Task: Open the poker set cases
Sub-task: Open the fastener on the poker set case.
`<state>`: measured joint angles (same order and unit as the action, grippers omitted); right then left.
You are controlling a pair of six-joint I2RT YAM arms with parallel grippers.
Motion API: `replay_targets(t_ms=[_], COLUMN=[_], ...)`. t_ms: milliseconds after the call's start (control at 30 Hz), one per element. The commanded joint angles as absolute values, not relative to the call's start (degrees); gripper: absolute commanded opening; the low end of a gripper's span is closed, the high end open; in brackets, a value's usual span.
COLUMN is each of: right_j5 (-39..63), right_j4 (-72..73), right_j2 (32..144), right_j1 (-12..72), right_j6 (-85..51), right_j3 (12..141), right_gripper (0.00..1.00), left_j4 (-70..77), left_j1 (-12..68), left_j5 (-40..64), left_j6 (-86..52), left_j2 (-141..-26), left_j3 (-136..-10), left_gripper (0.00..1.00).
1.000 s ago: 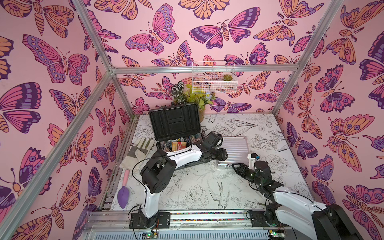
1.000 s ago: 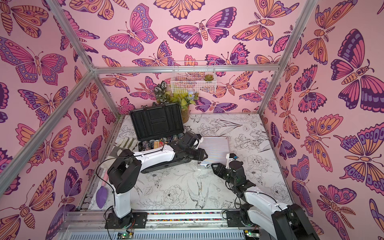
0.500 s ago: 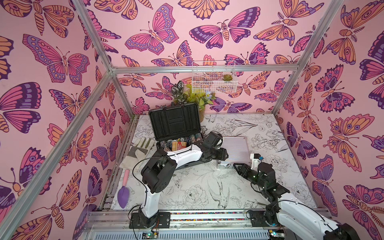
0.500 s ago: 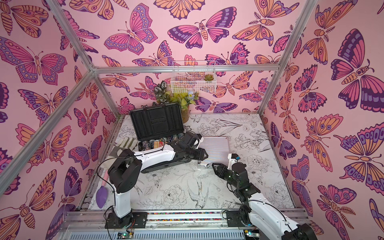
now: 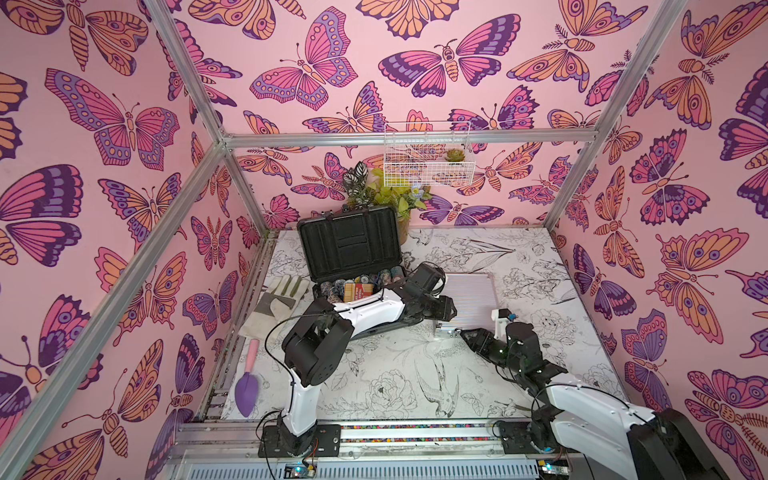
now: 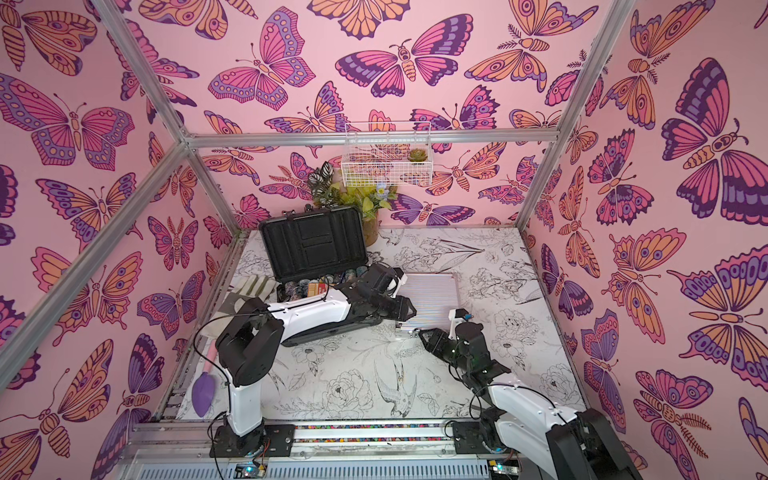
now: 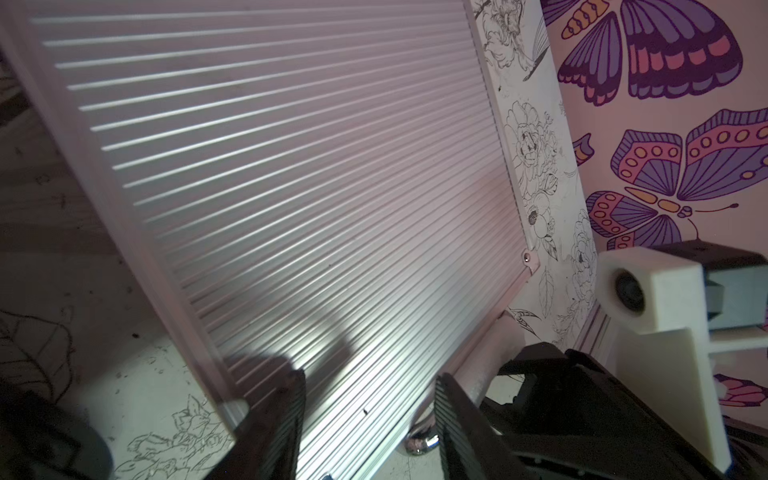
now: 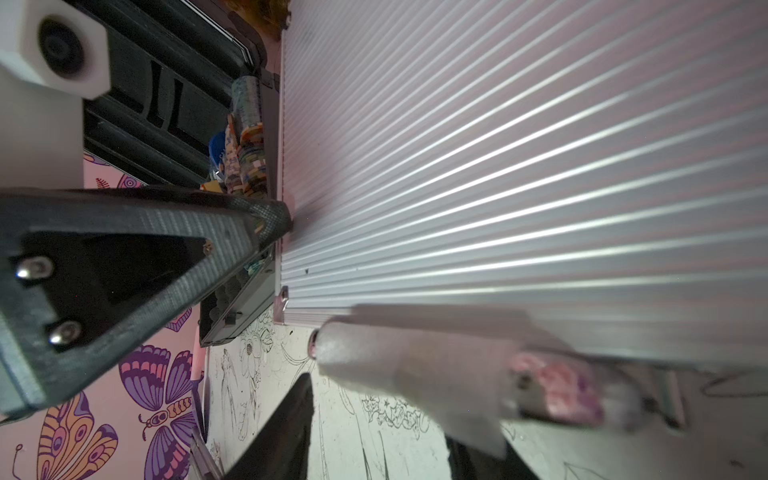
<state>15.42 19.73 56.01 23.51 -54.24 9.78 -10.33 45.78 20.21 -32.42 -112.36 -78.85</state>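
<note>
The larger dark grey case (image 5: pixel 349 245) (image 6: pixel 311 245) stands open at the back left, its lid upright and chips in its base. The smaller silvery-pink case (image 5: pixel 469 295) (image 6: pixel 432 295) lies flat and closed beside it. My left gripper (image 5: pixel 446 309) (image 7: pixel 368 378) is open; in the right wrist view one fingertip (image 8: pixel 270 216) touches the ribbed lid (image 7: pixel 291 187) at its left edge. My right gripper (image 5: pixel 461 332) (image 8: pixel 378 399) is low at the closed case's front edge. Its jaws stand apart, with the pale handle (image 8: pixel 415 365) (image 7: pixel 486 349) lying over them.
A work glove (image 5: pixel 278 299) and a purple trowel (image 5: pixel 247 386) lie along the table's left edge. A potted plant (image 5: pixel 386 195) stands behind the open case, under a white wire basket (image 5: pixel 428 162) on the back wall.
My right gripper has crept left along the closed case's front edge, towards its near-left corner. The left arm and both cases have stayed where they were.
</note>
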Motion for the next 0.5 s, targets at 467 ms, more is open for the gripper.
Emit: replay_targets(t_ms=[467], right_j5=[13.56], right_j4=[20.28], right_j2=[54.65], right_j1=[24.88], right_j6=[-55.10], right_j3=[14.06], right_gripper=[0.52], left_j4=[-16.17], left_j1=[45.04], left_j5=[20.04], left_j6=[-32.95], left_j2=[-116.58], left_j3=[-78.07], left_gripper=[0.54])
